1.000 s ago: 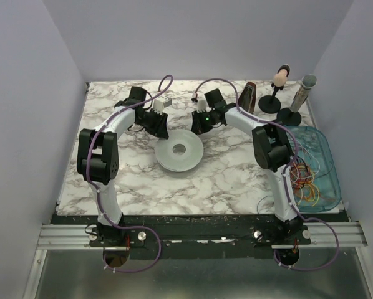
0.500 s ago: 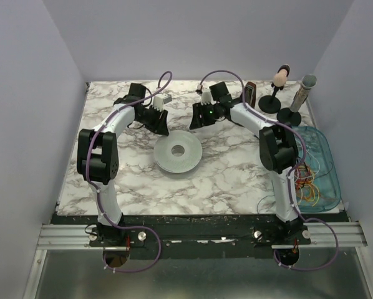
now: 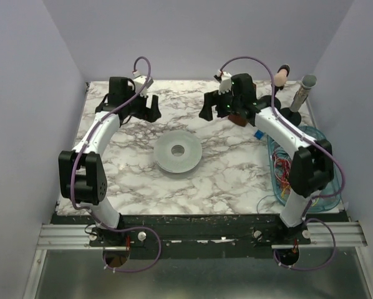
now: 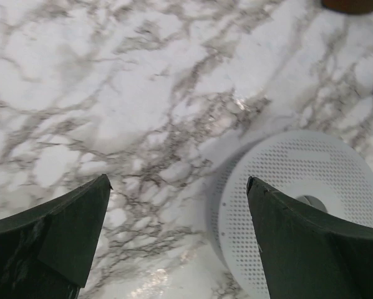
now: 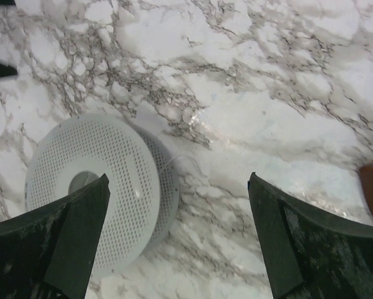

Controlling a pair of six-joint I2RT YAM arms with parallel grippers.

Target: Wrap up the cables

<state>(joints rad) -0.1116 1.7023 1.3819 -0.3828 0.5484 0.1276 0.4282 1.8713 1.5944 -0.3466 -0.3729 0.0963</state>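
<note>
Left fingers [image 4: 68, 230] and right fingers [image 5: 299, 237] apart, empty. Your cables [image 3: 280, 176], in the tray [image 3: 316, 131] at the right edge of the desk [image 3: 224, 180]: likely light, limp, tangle-prone; pinch a bunched clump

Cables [image 3: 280, 177]: loose tangle of thread-thin wires, red, orange, yellow, few green strands. Lie at right edge of top view, lower-middle height, heaped in left part of translucent blue tray [image 3: 324, 200]. Unwound, looping over one another, no neat coil. Right part of tangle hidden behind arm; individual wire ends not discernible.
</note>
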